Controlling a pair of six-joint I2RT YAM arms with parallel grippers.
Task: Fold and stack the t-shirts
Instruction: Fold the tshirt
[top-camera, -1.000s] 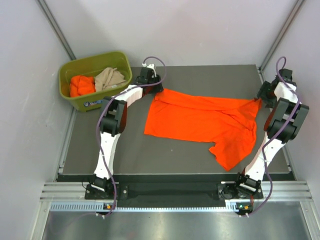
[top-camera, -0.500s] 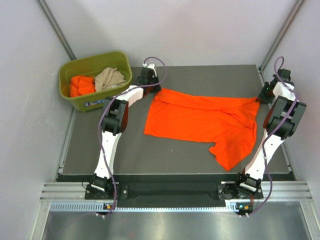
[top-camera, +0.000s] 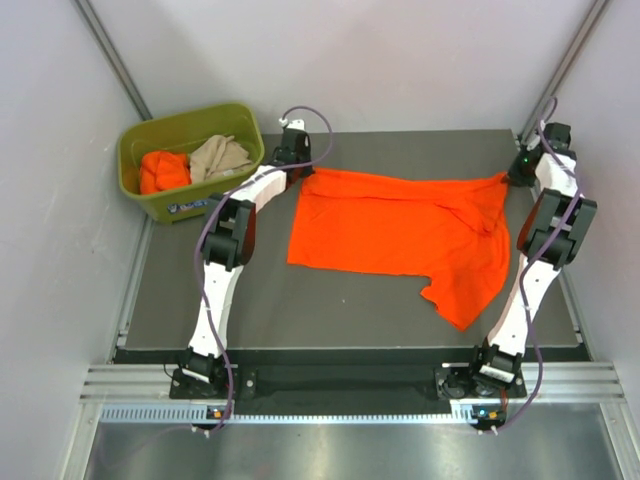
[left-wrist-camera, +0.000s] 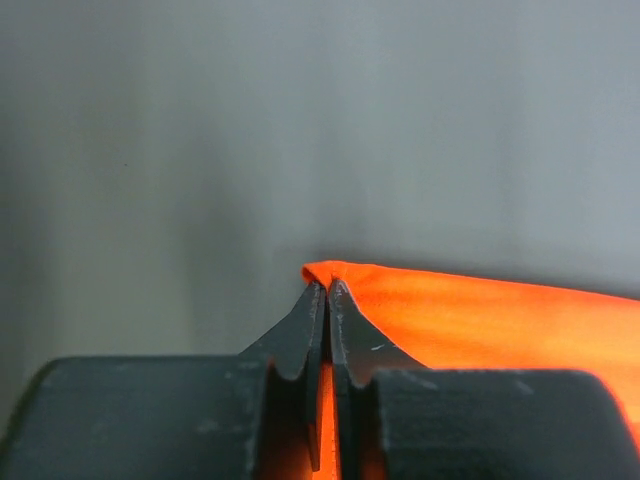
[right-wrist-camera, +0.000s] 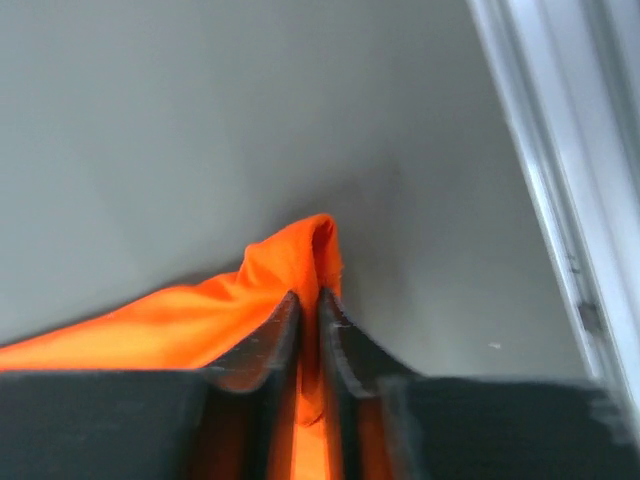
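what changed: a second back both claws were gaping over the far corners of the spread t-shirt (top-camera: 400, 225). Now they've snapped down on it, and the far hem is pulled straighter and sits a bit farther back on the table (top-camera: 200, 300).
left claw (left-wrist-camera: 326, 285): jaws pinched together on a thin fold of orange cloth, with the far-left corner poking out just past the tips.
right claw (right-wrist-camera: 308, 295): pretty much closed too, with a bunched nub of the far-right corner squeezed between the fingers and sticking out beyond them.
where the shirt is: strung between the two claws along its far edge, the rest lying on the near side of both. One flap trails toward the near edge, nearward and a little inward of the right claw.
what it means: looks like the grab is done and the shirt's being tensioned flat, so the fold itself probably hasn't started. Nothing's stacked yet.
bin (top-camera: 180, 205): olive green, off to the outer side of the left claw, by the table's far-left corner.
in the bin: a crumpled orange t-shirt (top-camera: 163, 170) on the side away from the left claw and a beige t-shirt (top-camera: 220, 157) on the side nearer it. They're touching and both unfolded, so probably two more to go.
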